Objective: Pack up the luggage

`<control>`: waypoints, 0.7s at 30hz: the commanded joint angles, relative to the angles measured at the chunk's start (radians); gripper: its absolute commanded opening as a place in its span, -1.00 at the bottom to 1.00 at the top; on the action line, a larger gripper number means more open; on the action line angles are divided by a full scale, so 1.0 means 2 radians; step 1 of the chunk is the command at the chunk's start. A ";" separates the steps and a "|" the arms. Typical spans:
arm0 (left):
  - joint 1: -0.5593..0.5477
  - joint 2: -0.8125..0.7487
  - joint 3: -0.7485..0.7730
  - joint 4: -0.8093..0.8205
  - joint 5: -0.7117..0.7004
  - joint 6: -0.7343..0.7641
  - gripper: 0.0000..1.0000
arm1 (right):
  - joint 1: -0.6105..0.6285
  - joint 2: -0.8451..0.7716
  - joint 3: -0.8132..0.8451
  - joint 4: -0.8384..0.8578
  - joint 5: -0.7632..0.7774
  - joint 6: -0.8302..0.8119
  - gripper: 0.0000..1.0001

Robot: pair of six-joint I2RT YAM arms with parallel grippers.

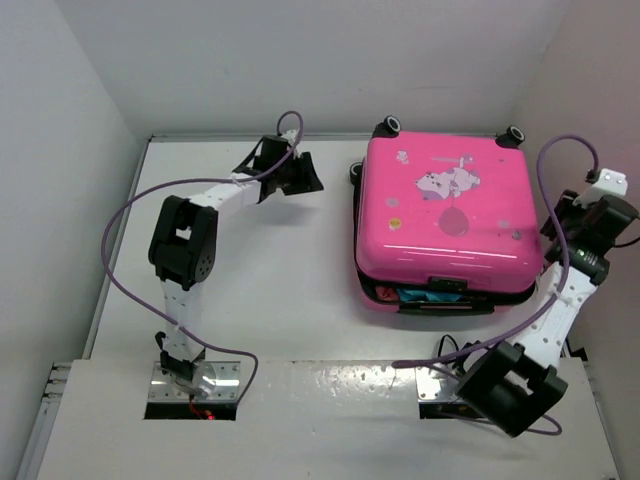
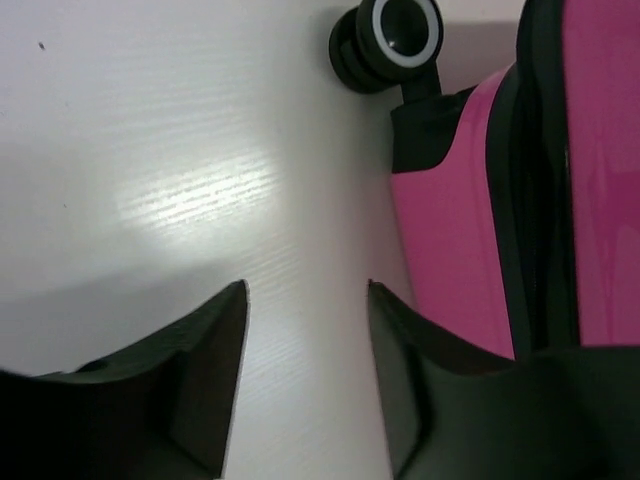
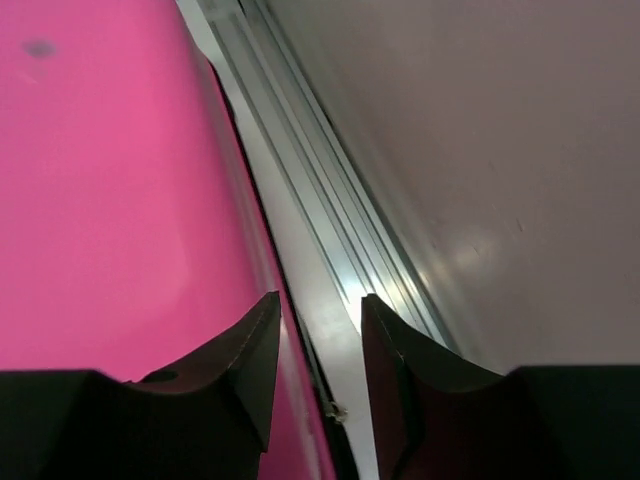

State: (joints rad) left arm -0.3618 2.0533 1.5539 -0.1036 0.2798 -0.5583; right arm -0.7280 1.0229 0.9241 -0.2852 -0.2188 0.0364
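Where the left end effector (image 2: 307, 290) hangs over the white table (image 1: 270, 290), its two dark fingers stand apart with nothing between them, near the far left black wheel (image 2: 392, 40) of the small, bright pink, hard-shell luggage (image 1: 445, 250). The right end effector (image 3: 320, 300), also parted and empty, sits against the luggage's right side. The luggage lies flat on the table's right half, wheels at the far side, lid almost shut, with a narrow gap along its near edge.

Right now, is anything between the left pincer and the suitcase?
Nothing visible. Only bare white table lies between the left pincer and the suitcase. The pincer stands open, level with the wheel at the case's far corner and apart from the shell.
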 commanded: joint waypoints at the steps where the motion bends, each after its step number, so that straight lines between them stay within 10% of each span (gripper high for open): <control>1: -0.004 -0.027 -0.017 -0.006 0.026 0.014 0.04 | 0.006 0.025 -0.019 0.030 0.060 -0.083 -0.25; 7: -0.009 -0.054 -0.056 -0.016 0.053 0.029 -0.09 | -0.019 0.057 -0.126 0.103 0.045 -0.132 -0.32; 15: 0.022 -0.089 -0.099 0.042 0.102 -0.007 0.00 | -0.041 0.093 -0.165 0.000 -0.194 -0.174 -0.53; 21: 0.064 -0.111 -0.127 0.098 0.151 -0.054 0.28 | 0.070 0.054 -0.203 -0.068 -0.321 -0.171 -0.53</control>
State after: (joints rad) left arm -0.2779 1.8942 1.3216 -0.0055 0.5117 -0.5980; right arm -0.7654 1.1584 0.5968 -0.2005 -0.4789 -0.3252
